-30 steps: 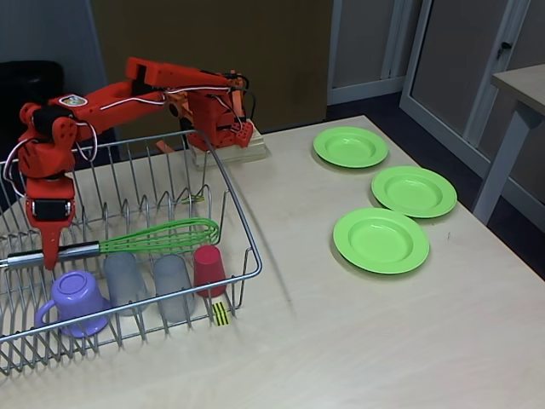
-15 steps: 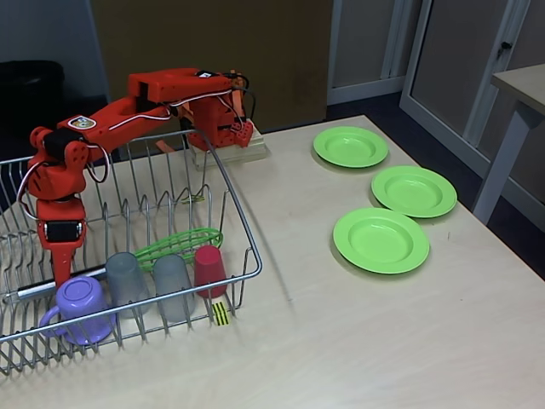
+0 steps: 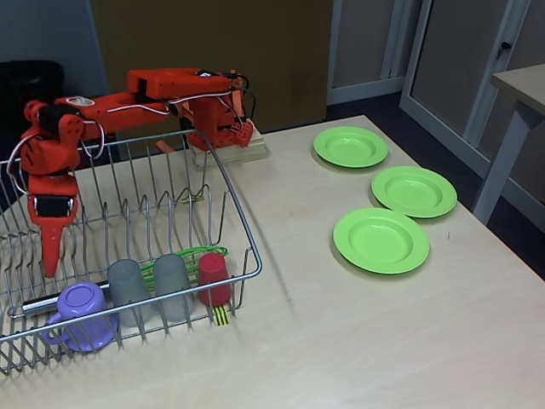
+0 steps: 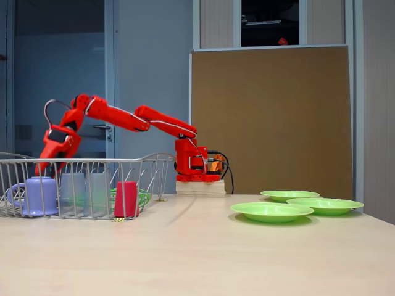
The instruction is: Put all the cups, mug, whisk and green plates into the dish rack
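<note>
In both fixed views the silver dish rack [image 3: 243, 223] [image 4: 155, 158] holds the purple mug [image 3: 81, 308] [image 4: 36, 196], two grey cups [image 3: 128, 285] [image 3: 171, 279] [image 4: 73, 188] and the red cup [image 3: 213, 277] [image 4: 126, 198], all upside down. The whisk [image 3: 186, 255] lies flat behind them, with its green loops [image 4: 142, 197] by the red cup and its handle running left. My red gripper [image 3: 51, 254] [image 4: 42, 165] hangs point-down above the rack's left part, open, holding nothing and clear of the whisk. Three green plates [image 3: 350, 146] [image 3: 413, 191] [image 3: 381, 240] lie on the table to the right.
The arm's base [image 3: 223, 128] stands on a wooden block behind the rack. A yellow-black tape lies on the table at the rack's front right corner. A second table [image 3: 519, 94] stands at the far right, beyond the table edge.
The whisk left my gripper and dropped flat into the rack behind the cups. The gripper then rose and moved slightly left, empty.
</note>
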Robot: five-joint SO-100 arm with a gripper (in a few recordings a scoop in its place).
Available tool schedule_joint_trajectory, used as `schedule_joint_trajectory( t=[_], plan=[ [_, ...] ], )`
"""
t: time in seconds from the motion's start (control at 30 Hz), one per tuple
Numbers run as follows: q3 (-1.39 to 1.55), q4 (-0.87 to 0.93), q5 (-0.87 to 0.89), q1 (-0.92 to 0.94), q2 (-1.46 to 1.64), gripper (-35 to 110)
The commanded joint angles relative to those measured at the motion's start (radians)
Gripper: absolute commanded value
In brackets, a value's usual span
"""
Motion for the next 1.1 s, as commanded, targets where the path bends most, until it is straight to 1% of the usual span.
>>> schedule_joint_trajectory(
  t=[0.0,0.17,0.27,0.5,0.8,0.93,1.07],
  plan=[
    [-0.04,0.057,-0.009,0.026,0.187,24],
    [-0.018,0.206,-0.003,-0.049,0.368,20],
    [0.164,0.244,0.04,-0.149,0.54,17],
    [0.568,0.202,0.233,-0.425,0.87,10],
    [0.911,0.137,0.548,-0.756,1.065,4],
    [1.117,0.077,0.718,-0.919,1.123,14],
    [1.342,-0.063,0.873,-1.101,1.157,22]
  ],
)
